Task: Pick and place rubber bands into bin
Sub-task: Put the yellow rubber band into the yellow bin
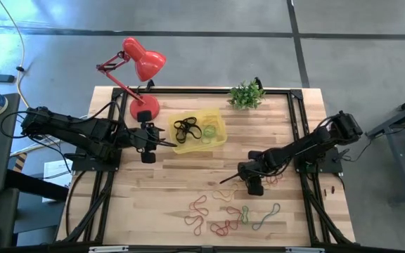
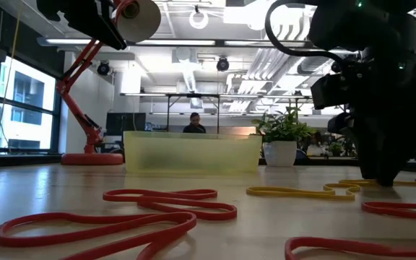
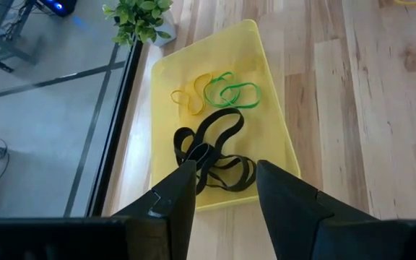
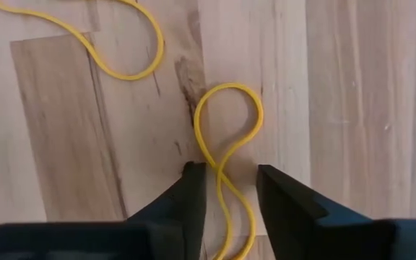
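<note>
The right gripper [image 4: 226, 191], fingers apart, straddles a yellow rubber band [image 4: 226, 137] on the surface [image 1: 160, 204]. The left gripper [image 3: 222, 191] hovers open-fingered over the bin [image 3: 276, 108].

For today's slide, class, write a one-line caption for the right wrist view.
Open right gripper straddles a yellow rubber band on the wooden table.

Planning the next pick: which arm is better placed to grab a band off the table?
The right. Its hand is open, low over the table, straddling a yellow band. The left hand hovers open at the bin, away from the loose bands.
</note>
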{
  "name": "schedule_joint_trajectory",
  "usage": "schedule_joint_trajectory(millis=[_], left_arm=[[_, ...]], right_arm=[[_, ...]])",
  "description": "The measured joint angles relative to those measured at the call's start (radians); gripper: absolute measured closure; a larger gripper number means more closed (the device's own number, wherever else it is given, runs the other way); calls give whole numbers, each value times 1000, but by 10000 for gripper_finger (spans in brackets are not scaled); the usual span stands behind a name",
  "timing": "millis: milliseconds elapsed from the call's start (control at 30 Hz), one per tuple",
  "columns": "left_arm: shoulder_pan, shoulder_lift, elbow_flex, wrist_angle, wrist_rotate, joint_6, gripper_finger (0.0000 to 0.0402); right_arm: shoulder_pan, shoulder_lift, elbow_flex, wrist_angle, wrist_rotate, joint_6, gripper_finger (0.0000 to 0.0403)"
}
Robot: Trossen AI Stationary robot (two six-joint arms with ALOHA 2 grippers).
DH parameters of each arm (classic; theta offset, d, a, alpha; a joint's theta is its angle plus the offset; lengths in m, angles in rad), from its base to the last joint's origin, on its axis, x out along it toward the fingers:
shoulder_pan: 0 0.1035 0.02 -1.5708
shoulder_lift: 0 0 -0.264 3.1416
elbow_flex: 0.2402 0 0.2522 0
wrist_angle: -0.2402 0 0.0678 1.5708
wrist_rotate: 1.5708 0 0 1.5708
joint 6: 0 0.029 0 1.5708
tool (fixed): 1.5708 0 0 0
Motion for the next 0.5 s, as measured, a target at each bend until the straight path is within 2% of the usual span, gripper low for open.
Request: schedule_joint_trajectory(millis=[367, 500], left_arm=[[0, 0, 0, 0, 0, -3, 266], [0, 0, 0, 0, 0, -5, 266]], right_arm=[[0, 2, -2, -17, 8, 8, 392], [0, 3, -2, -18, 8, 30, 394]])
